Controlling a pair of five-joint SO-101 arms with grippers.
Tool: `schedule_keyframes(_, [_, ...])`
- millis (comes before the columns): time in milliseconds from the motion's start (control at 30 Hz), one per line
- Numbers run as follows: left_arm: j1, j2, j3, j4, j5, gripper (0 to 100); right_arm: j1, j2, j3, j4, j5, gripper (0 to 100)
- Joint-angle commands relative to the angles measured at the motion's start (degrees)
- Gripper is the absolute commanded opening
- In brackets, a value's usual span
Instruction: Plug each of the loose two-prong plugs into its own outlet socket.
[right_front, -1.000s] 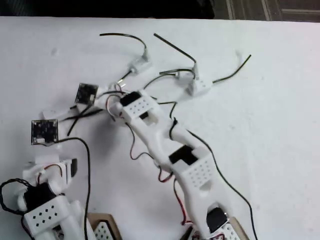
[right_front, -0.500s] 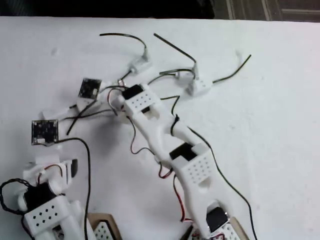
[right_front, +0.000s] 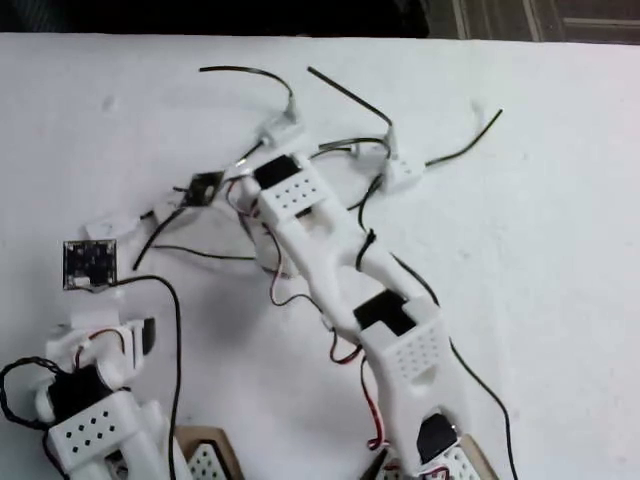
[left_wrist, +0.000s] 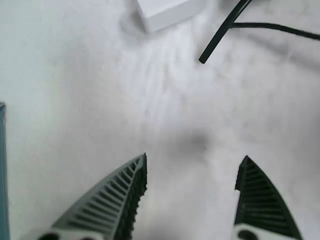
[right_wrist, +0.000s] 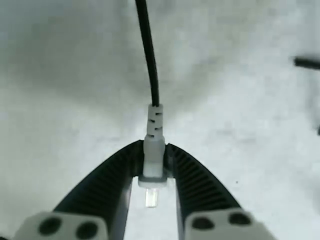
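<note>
White two-prong plug (right_wrist: 154, 159) on a thin black cord (right_wrist: 149, 60) sits clamped between the dark ribbed fingers (right_wrist: 110, 180) of the right end effector (right_wrist: 154, 146) in the right wrist view. A pale prong shows at the plug's end, in the gap between the fingers. The cord runs straight away from the grip over the white surface (right_wrist: 60, 100).

In the left wrist view the left end effector (left_wrist: 194, 159) hangs over the surface with its two fingers spread wide apart. Beyond it lies a small white block (left_wrist: 167, 10), and near that the cut end of a black cable (left_wrist: 220, 35).

From the high view the right arm (right_front: 330, 250) lies stretched from the near edge to the middle of the surface. Its wrist is near one white boxy piece (right_front: 280, 127) and a second white boxy piece (right_front: 402, 172), each with black cords running from it. The left arm (right_front: 90, 420) is folded low at the near left corner, well apart from both pieces.
</note>
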Motion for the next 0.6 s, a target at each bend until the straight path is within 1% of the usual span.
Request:
schedule_keyframes(0, [-0.04, -0.66, -0.26, -1.05, -0.09, 29, 1.36, 0.22, 0.44, 1.19, -0.35, 2.0])
schedule_keyframes(67, [-0.04, -0.66, -0.26, -1.05, -0.09, 29, 1.36, 2.15, 0.35, 1.45, -0.35, 2.6])
schedule_keyframes(200, [-0.04, -0.66, -0.26, -1.05, -0.09, 29, 1.19, 3.91, 0.35, 1.63, -0.35, 10.4])
schedule_keyframes(367, [-0.04, -0.66, -0.26, -1.05, -0.09, 29, 1.19, 4.70, 0.26, 1.63, 3.78, 7.4])
schedule_keyframes(567, [-0.04, -0.66, -0.26, -1.05, -0.09, 29, 1.19, 4.70, 0.44, 1.63, 4.04, 7.0])
